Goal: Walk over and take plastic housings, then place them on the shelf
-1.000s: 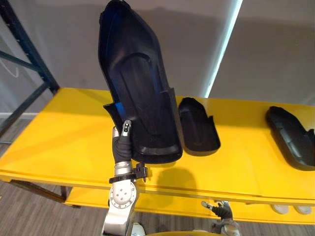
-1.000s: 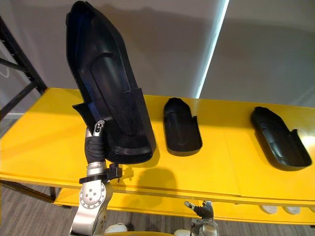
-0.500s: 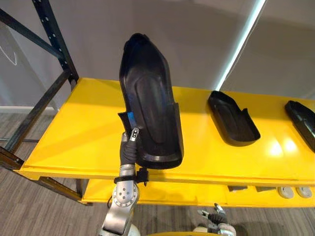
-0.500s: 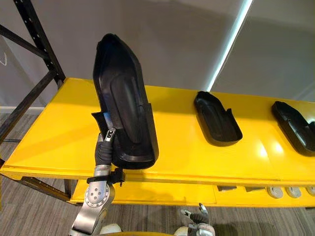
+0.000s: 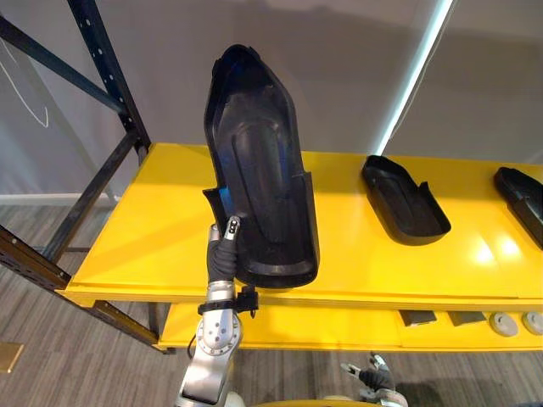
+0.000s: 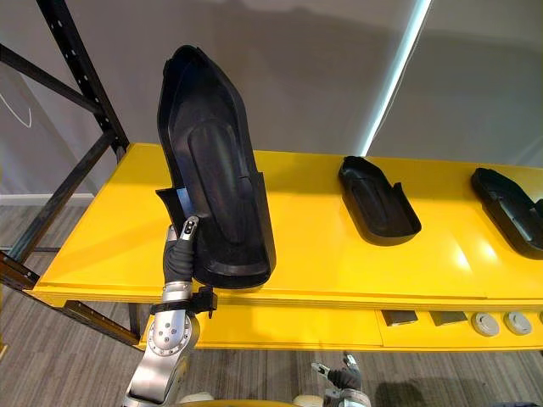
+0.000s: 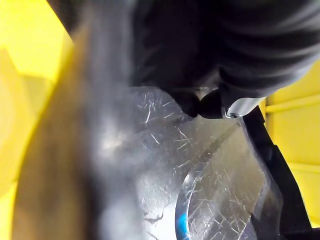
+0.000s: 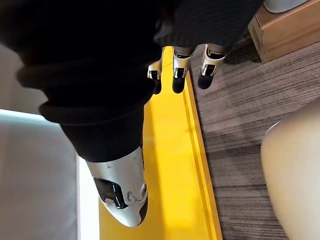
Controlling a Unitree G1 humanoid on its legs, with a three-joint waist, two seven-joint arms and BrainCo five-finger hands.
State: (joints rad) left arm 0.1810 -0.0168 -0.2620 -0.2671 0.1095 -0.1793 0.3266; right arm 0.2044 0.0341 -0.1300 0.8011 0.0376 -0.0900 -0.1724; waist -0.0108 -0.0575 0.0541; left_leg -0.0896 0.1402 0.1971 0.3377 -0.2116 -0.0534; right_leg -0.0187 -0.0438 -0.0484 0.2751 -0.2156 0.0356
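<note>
the left hand (image 5: pixel 222 257) holds a big black plastic housing (image 5: pixel 259 186) upright over the front edge of the yellow shelf (image 5: pixel 144 237), towards the shelf's left end. its fingers (image 5: pixel 231 227) are clamped on the housing's lower side wall, one dark tip hooked over the rim into the hollow side. in the left wrist view a fingertip presses flat against the housing's scratched glossy surface. the housing stands with its narrow rounded end up and its wide end down, the hollow side facing the head camera. whether the wide end touches the shelf or hangs just above it, i cannot tell. a second housing (image 5: pixel 404 200) lies hollow side up on the shelf, right of the middle and nearer the back edge, well apart from the held one. a third housing (image 5: pixel 524 191) lies at the shelf's right end, partly cut off by the edge of the view. the right hand (image 5: pixel 374 374) hangs low in front of the shelf; its fingers (image 8: pixel 180 75) are relaxed, slightly apart and hold nothing, with the yellow edge and the grey wood floor (image 8: pixel 235 150) past them. a dark rack post (image 5: pixel 106 76) rises at the shelf's back left corner. on the lower shelf (image 5: pixel 322 326), towards its right end, sit two grey blocks (image 5: pixel 417 318) and some round discs (image 5: pixel 507 322).
</note>
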